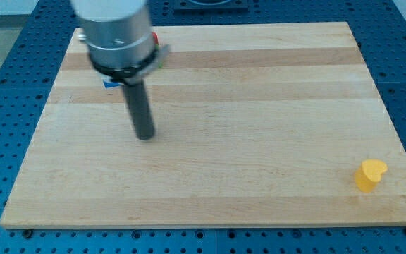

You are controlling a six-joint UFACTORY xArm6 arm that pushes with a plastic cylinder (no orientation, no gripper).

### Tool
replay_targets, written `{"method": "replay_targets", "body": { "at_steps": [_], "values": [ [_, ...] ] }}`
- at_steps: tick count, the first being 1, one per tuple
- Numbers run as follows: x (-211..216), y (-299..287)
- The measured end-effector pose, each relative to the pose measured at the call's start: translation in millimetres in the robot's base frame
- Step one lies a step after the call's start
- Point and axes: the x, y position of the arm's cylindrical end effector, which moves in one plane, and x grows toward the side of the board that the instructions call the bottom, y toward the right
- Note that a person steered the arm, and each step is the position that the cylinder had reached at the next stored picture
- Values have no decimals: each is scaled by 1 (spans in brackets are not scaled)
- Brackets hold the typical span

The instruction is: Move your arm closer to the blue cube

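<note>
Blue cube (109, 83) near top-left corner, mostly hidden; likely light, rigid, slides easily. My tip (145, 136) just below it; no gripper, nothing grasped.

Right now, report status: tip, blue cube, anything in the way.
My tip on bare board, just below blue cube. Cube mostly hidden under arm housing; only a sliver shows. Nothing between them. Yellow block far off, view's bottom right.

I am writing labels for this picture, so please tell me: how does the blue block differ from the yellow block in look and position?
The blue block is mostly hidden behind the arm, so only a sliver shows; the yellow block is in full view, roughly heart-shaped. The blue block lies near the view's top left, just up and left of my tip; the yellow block sits far away at the view's bottom right. Both rest on the wooden board.
</note>
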Motion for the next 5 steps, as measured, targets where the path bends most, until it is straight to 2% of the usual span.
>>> {"method": "replay_targets", "body": {
  "at_steps": [2,4,5],
  "values": [
    [-44,-105],
    [-128,-106],
    [-145,-70]
  ]
}}
